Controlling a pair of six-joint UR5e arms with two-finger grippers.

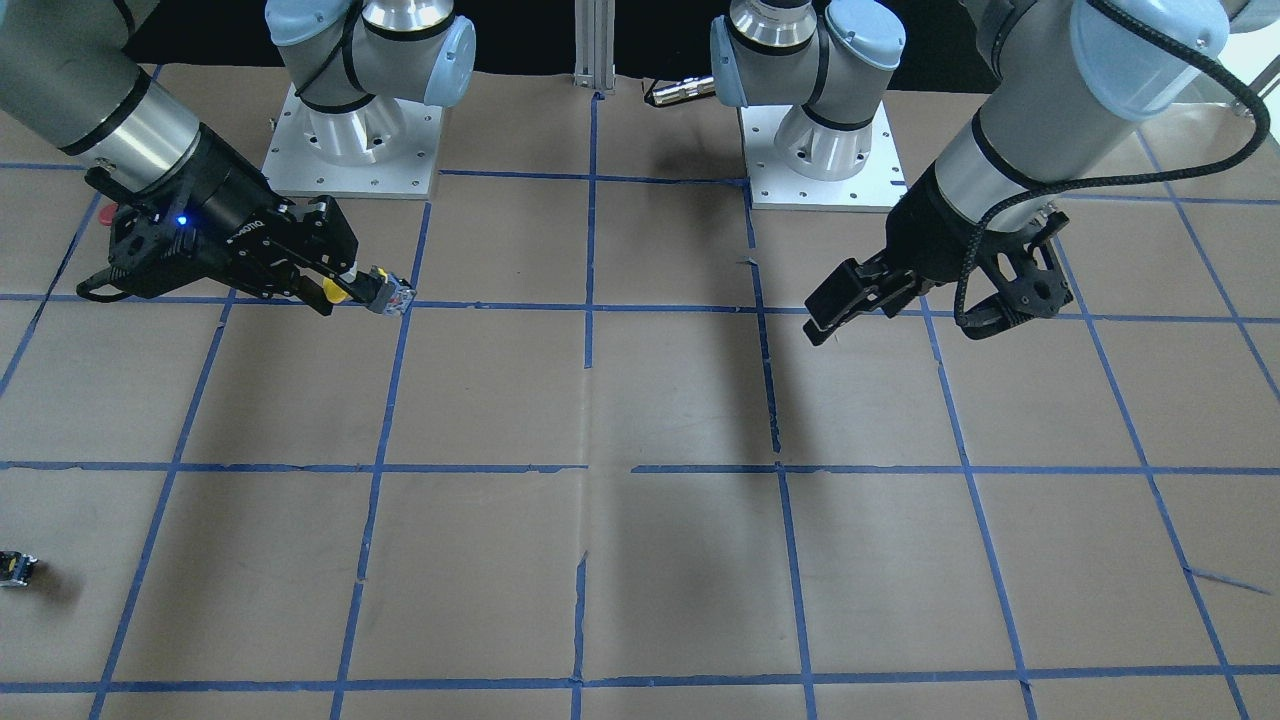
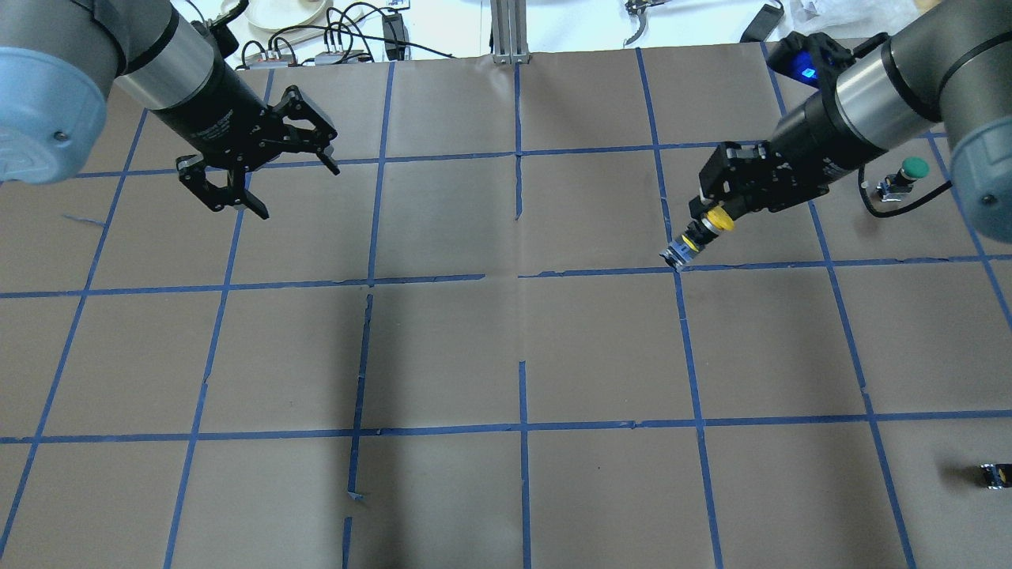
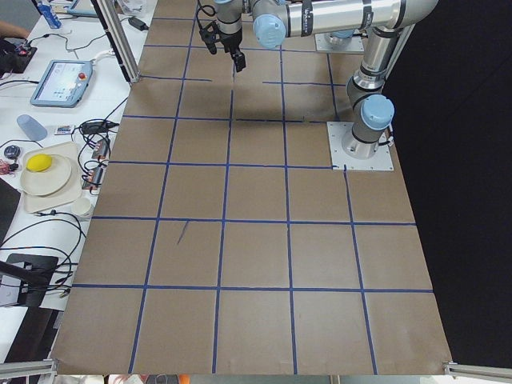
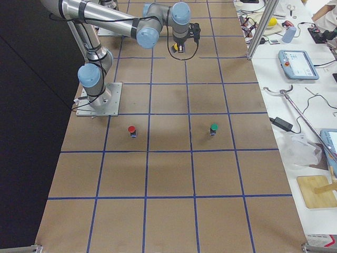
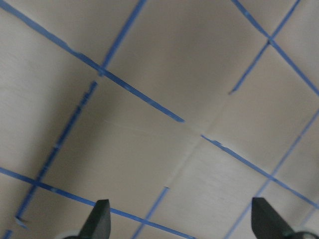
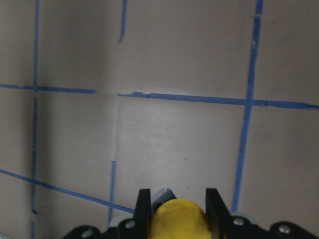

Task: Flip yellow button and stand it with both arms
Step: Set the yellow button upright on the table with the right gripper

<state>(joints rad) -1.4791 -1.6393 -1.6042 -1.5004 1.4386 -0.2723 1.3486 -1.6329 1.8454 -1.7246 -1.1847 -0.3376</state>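
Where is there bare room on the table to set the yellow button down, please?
The middle squares between the left gripper and the right gripper, which holds the yellow button, are bare, and so are those under the left gripper. The robot's right end is busier: the green button and red button stand there.

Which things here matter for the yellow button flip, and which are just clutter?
In the job: yellow button, held by the cap in the right gripper; left gripper, open and empty.
Lying about: green button; red button.
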